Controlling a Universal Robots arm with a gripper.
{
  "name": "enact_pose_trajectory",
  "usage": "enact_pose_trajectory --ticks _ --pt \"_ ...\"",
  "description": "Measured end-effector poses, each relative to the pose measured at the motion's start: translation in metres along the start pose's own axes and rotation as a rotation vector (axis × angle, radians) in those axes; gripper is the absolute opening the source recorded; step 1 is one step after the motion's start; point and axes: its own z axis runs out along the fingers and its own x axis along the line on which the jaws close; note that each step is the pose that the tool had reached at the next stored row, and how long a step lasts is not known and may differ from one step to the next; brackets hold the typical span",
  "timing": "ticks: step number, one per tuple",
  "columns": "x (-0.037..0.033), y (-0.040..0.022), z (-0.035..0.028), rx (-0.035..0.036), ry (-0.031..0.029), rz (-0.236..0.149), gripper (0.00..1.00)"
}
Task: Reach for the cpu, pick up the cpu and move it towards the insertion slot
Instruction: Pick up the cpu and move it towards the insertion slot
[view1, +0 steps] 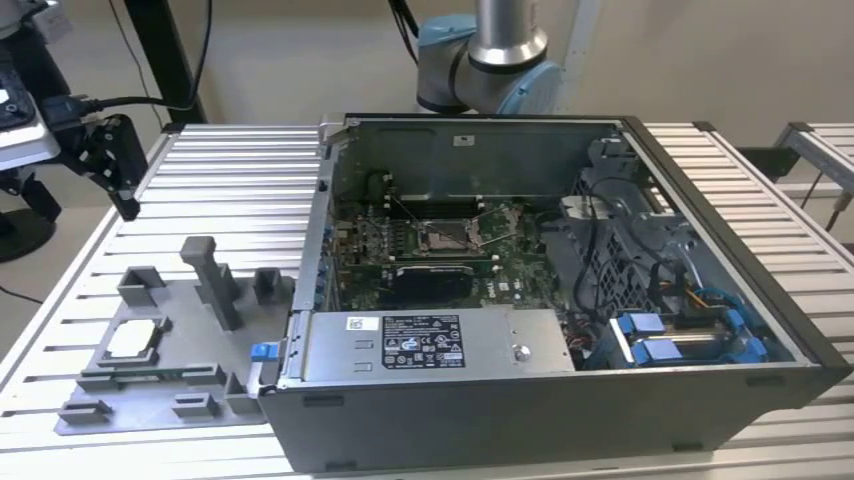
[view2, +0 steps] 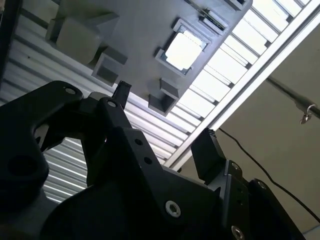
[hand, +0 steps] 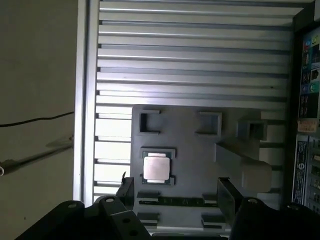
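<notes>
Reach step in hand. My jaws stand wide apart, holding nothing, near grey plate (hand: 192, 150) on counter (hand: 190, 60). Flat in pocket of grey plate: chip (hand: 156, 167) (untouched, I judge). Well apart from grey plate, inside case (view1: 534, 400): socket (view1: 445, 237). Grasp needs, I judge: centre over chip, pinch thin edges.

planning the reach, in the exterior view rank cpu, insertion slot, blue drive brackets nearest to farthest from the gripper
1. square silver-topped cpu, exterior view's left
2. square silver-framed insertion slot, mid case
3. blue plastic drive brackets, exterior view's right
</notes>
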Motion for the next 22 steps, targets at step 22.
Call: enact_pose_trajectory --ticks 22 --pt "0.0021 -0.0015 0.0314 0.0 -0.0002 0.0 1.0"
